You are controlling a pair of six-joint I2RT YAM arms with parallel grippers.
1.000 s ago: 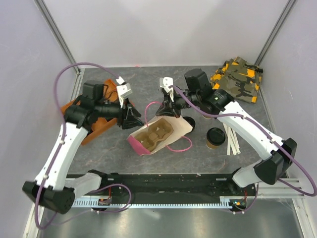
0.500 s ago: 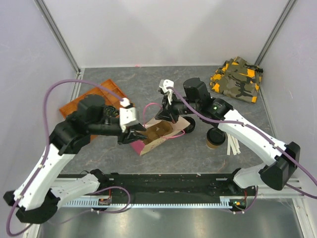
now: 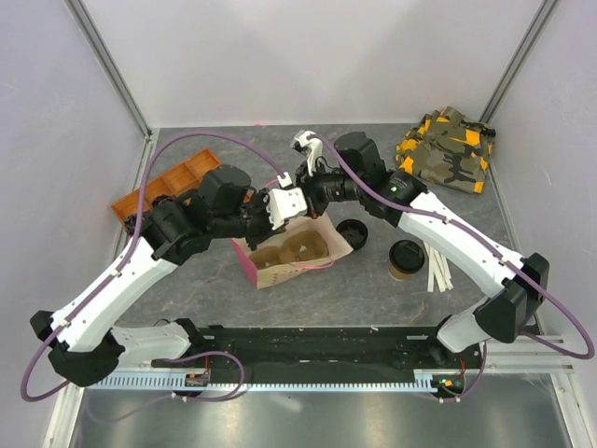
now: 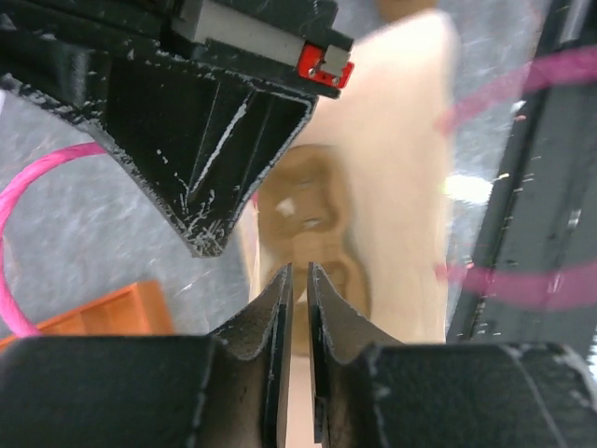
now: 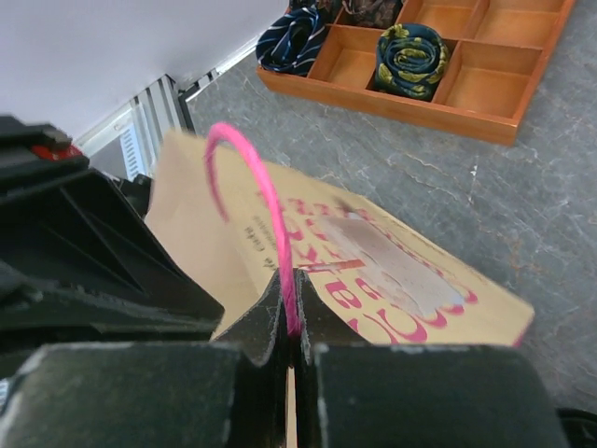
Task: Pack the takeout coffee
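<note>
Opening step: right gripper (image 5: 290, 285) clenched on pink handle (image 5: 264, 196); left gripper (image 4: 299, 273) nearly closed at paper bag (image 5: 392, 266) rim, grip unclear. Pull apart evenly, mouth wide for takeout coffee (image 3: 406, 259) right of right gripper.

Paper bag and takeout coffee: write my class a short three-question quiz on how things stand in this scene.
1. True or false: the takeout coffee sits inside the paper bag.
2. What does the right claw pinch? A) the bag's pink handle B) a loose black lid C) the orange tray
3. Fill in: the cardboard cup carrier lies ____ the paper bag.

Key: 1 false, it stands on the table to the bag's right; 2 A; 3 inside.
</note>
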